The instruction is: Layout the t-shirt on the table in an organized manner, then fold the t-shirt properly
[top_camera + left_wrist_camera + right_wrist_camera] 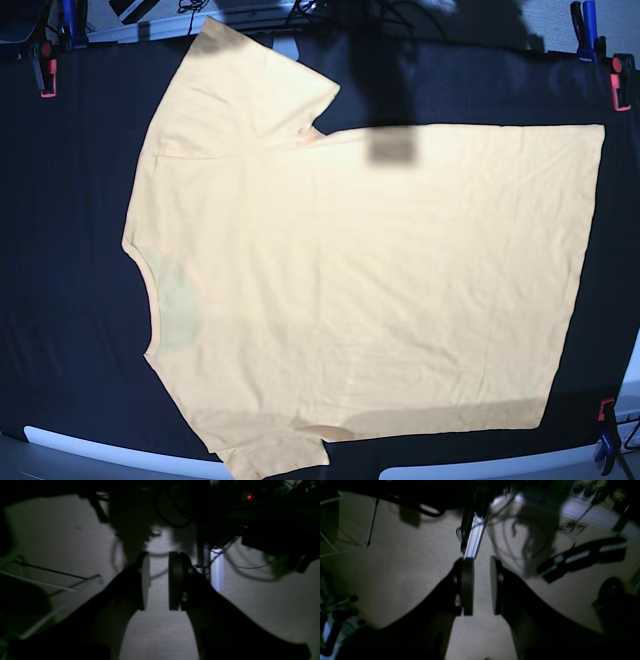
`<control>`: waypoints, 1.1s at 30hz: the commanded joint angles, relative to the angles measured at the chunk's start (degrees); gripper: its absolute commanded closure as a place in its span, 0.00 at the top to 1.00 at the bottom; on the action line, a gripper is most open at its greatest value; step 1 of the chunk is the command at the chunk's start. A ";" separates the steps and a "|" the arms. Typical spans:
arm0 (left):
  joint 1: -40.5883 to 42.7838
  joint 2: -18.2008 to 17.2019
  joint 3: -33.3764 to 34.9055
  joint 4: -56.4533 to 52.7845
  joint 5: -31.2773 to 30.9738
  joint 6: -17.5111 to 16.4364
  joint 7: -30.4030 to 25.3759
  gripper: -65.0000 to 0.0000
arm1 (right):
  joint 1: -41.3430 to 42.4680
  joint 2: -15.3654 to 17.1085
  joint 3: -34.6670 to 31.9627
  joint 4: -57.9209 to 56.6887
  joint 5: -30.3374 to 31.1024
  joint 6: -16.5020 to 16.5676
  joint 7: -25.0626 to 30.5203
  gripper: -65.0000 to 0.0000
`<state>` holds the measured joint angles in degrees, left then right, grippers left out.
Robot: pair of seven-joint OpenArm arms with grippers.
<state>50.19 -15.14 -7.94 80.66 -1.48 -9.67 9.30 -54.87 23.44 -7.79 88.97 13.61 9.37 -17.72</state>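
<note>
T-shirt [370,280] flat on table [60,300]; both pincers elsewhere, seemingly over floor.

Both grippers empty: left gripper [159,581] & right gripper [481,586] jaws parted, narrow gap, centre frame.

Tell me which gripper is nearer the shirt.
Cannot tell. Neither gripper shows in the base view with the shirt. The left gripper and the right gripper each hang open over floor, with no shirt in their views.
</note>
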 commanded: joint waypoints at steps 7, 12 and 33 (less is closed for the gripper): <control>4.94 -2.25 -0.20 14.05 -0.04 -0.02 3.37 0.19 | -11.63 5.49 0.28 18.91 -0.35 0.72 -1.97 0.17; 4.90 -4.42 -0.20 22.47 3.91 0.07 8.22 0.19 | -14.16 6.05 3.72 28.87 -1.55 0.90 -4.02 0.17; 1.03 -27.74 -0.20 37.79 22.47 0.63 5.53 0.41 | -6.05 6.05 14.88 43.47 -1.36 5.38 -5.09 0.30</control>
<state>50.81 -42.35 -7.86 117.73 20.86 -9.63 15.22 -60.45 29.23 6.85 131.33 11.84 14.39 -23.86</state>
